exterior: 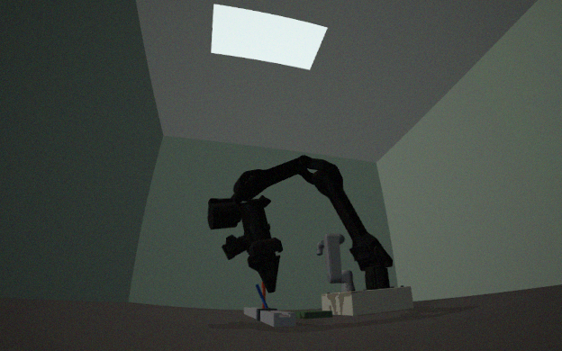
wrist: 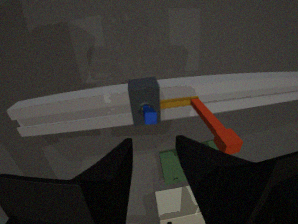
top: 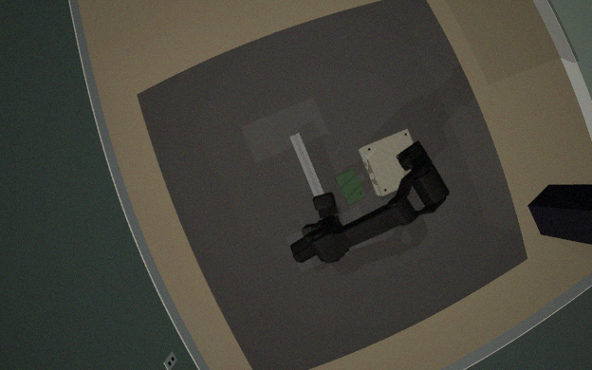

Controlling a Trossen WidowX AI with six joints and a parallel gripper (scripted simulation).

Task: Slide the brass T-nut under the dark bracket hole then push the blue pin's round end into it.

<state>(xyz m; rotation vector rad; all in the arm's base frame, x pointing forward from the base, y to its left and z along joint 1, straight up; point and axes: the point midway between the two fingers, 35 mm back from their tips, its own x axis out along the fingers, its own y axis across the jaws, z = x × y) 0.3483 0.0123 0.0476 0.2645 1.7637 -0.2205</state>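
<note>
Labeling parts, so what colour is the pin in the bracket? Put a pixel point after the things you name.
Blue [exterior: 260,295] [wrist: 150,117], clearest in the wrist view.

No text, label, brand, number or sign can be read in any of the views. Taking the aluminum rail as the landmark, no lettering can be made out on the rail itself, on the dark bracket set across it, or on the green tray near it. The black robot arm, reaching over to the rail, is too dark to show any readable marking.
</note>
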